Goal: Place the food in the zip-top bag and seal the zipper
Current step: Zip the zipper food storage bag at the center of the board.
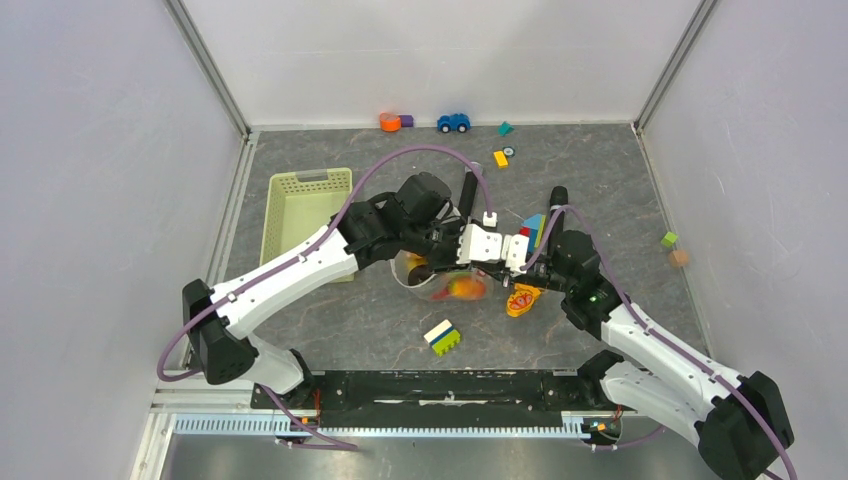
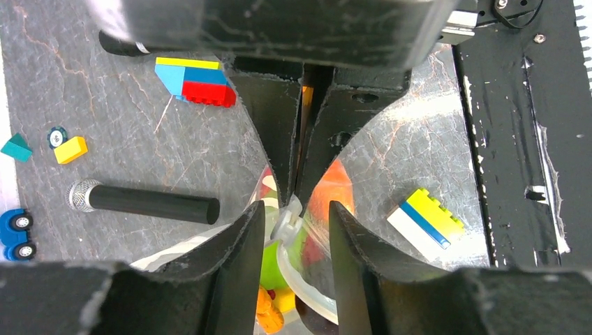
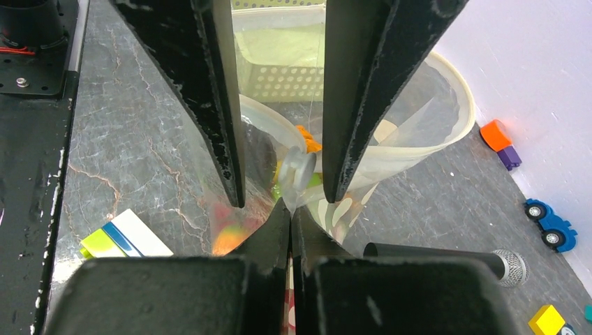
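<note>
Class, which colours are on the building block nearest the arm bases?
White, blue and yellow; building block clearest in left wrist view.

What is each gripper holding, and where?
The right gripper pinches the zip-top bag at one end of the zipper; the left gripper straddles its slider tab, open, holding nothing.

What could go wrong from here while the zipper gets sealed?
The left gripper straddles the thin whitish zipper strip without clamping it; it may slip off. The clear thin plastic bag gapes wide beyond there, so small plastic toy food could jam the seal. The shut right gripper pinches only the bag's edge; a pull may free it.
</note>
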`<state>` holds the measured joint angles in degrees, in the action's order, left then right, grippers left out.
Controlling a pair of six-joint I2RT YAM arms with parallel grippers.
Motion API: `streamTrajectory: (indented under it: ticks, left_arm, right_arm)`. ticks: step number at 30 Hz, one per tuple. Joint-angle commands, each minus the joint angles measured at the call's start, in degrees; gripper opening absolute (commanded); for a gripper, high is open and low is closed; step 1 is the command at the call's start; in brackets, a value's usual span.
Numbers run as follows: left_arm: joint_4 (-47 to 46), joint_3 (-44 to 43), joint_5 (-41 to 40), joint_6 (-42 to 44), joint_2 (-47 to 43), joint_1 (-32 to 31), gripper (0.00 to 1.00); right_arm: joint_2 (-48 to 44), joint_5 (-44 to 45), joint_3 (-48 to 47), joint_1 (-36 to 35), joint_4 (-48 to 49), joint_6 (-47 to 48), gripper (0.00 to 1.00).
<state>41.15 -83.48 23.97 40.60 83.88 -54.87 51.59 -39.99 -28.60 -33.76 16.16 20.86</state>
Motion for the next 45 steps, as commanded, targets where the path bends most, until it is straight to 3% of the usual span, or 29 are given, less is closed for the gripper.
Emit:
streamTrajectory:
  ticks: [1,2,5,9,14,19,45]
  left_arm:
    - [0.36,-0.63,-0.99,0.60,-0.90,0.29,0.45]
    - [0.26,-0.69,-0.74,0.50,-0.83,0.31,0.42]
    - [0.30,-1.08,-1.02,0.29,-0.65,0.29,0.22]
    - [0.34,-0.99,-3.48,0.30,-0.77,0.58,0.09]
    - [1.50,-1.47,-5.53,1.04,-1.23,1.40,0.10]
    - [3.81,-2.89,-6.55,1.31,-0.18,2.80,0.17]
    - [7.99,-2.50,-9.07,2.07,-0.90,10.22,0.20]
  right_arm:
    - [-1.34,0.52,-0.23,-0.07,3.96,-0.57,0.00]
    - [-1.32,0.52,-0.15,-0.08,4.01,-0.60,0.00]
    - [-1.36,2.09,-0.14,-0.07,4.43,-1.49,0.00]
    - [-1.91,6.00,0.09,-0.08,5.33,-3.02,0.00]
    - [-3.57,9.13,1.49,-0.07,6.89,-3.62,0.00]
    - [-4.26,11.07,1.84,0.01,7.48,-4.69,0.00]
    - [-3.00,19.48,1.27,0.58,4.81,-4.43,0.00]
